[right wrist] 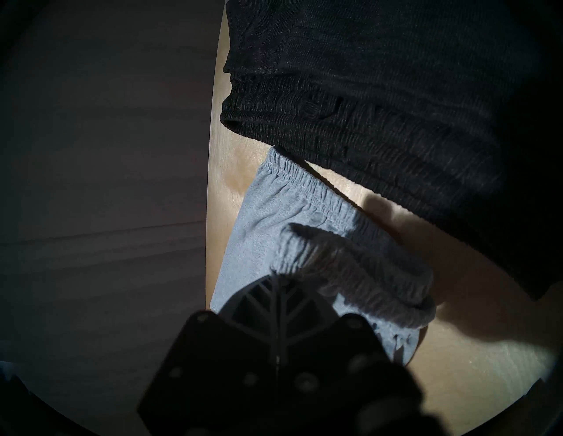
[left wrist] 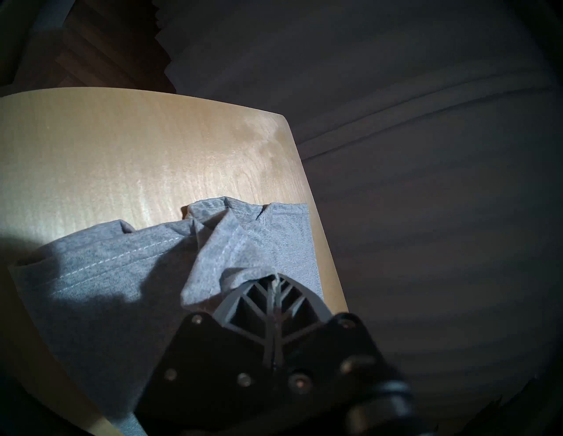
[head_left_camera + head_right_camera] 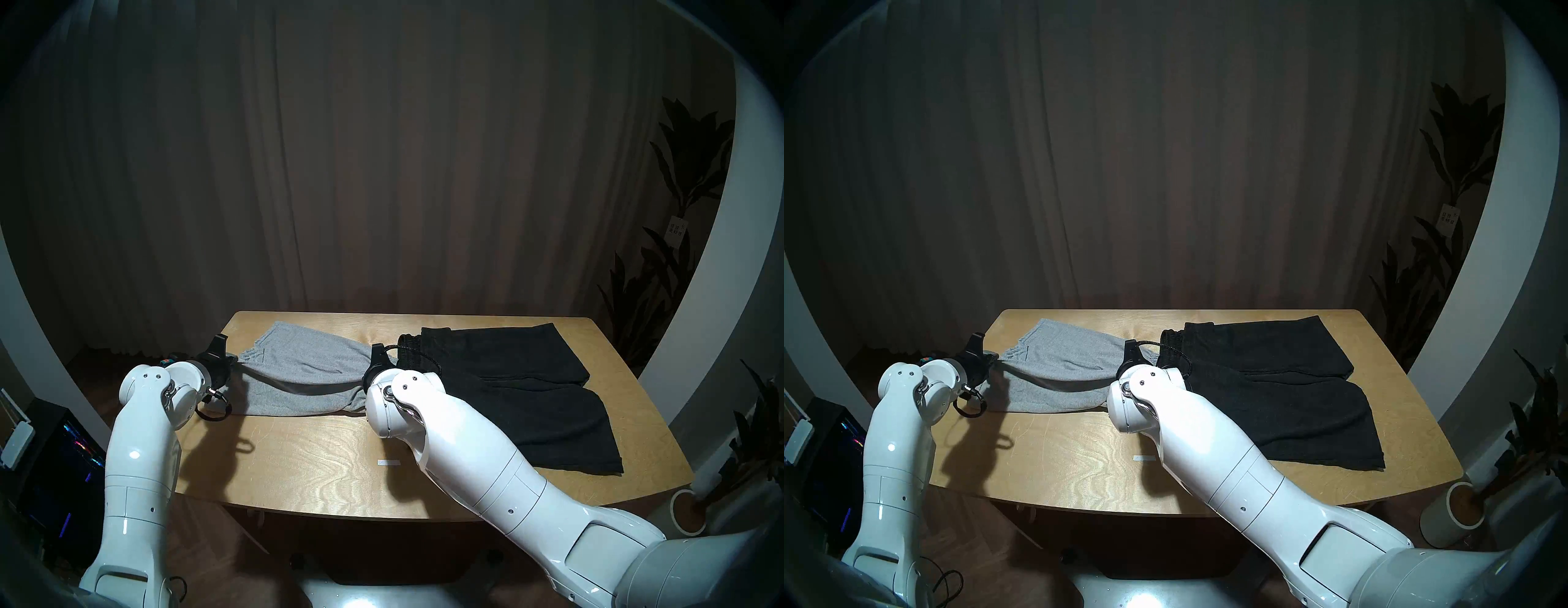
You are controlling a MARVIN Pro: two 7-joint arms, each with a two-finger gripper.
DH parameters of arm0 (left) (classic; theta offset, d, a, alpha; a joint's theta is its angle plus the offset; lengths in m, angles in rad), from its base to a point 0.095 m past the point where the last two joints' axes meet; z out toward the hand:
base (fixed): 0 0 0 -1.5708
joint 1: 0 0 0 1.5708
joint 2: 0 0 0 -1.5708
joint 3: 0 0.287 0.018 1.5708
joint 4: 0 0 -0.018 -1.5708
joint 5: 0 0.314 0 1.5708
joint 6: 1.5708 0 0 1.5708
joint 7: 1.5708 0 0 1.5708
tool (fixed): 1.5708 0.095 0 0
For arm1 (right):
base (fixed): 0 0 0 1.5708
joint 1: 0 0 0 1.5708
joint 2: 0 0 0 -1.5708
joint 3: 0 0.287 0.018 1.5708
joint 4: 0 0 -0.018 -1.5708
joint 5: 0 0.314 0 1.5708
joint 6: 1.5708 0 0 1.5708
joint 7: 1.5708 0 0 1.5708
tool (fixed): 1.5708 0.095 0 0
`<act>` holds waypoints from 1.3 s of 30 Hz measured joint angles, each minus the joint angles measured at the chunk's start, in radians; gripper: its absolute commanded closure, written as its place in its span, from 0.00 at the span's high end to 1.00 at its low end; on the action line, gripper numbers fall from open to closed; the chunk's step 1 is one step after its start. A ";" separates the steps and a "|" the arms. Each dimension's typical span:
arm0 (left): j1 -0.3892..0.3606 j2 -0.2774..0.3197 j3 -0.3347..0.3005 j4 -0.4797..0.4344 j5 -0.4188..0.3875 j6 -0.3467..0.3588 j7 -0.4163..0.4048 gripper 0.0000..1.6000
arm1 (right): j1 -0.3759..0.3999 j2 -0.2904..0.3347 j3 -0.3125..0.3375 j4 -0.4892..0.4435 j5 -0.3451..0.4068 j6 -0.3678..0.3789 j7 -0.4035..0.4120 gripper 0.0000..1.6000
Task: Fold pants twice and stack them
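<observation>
Both sets of jaws are pressed together on thin grey knit: the left gripper (image 2: 275, 278) pinches a stitched leg hem, the right gripper (image 1: 277, 275) the gathered waistband of the grey shorts (image 3: 297, 373), lifted between them over the wooden table (image 3: 322, 458). Right of them, the thicker black shorts (image 3: 522, 390) lie flat, partly hidden by the right arm.

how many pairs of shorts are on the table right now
2. The grey shorts lie on the table's left half, pinched by the left gripper and right gripper. The black shorts lie flat on its right half. None seem hidden.
</observation>
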 measured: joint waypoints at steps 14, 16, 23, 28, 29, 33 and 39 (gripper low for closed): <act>-0.115 0.031 0.091 0.133 0.008 -0.025 -0.051 0.00 | 0.043 -0.043 0.011 0.114 -0.013 -0.032 0.024 0.00; -0.134 0.032 0.105 0.152 0.013 -0.029 -0.057 0.00 | 0.050 -0.048 0.014 0.130 -0.013 -0.036 0.028 0.00; -0.191 0.031 0.149 0.215 0.032 -0.041 -0.073 0.00 | 0.074 -0.065 0.026 0.177 -0.015 -0.047 0.039 0.00; -0.228 0.029 0.176 0.251 0.044 -0.047 -0.081 0.00 | 0.088 -0.077 0.034 0.204 -0.015 -0.053 0.044 0.00; -0.236 0.028 0.181 0.258 0.047 -0.049 -0.082 0.00 | 0.091 -0.080 0.036 0.210 -0.015 -0.054 0.044 0.00; -0.267 0.022 0.203 0.285 0.058 -0.054 -0.087 0.00 | 0.101 -0.090 0.044 0.232 -0.013 -0.060 0.046 0.00; -0.317 0.006 0.237 0.335 0.078 -0.061 -0.087 0.00 | 0.117 -0.105 0.060 0.265 -0.008 -0.069 0.047 0.00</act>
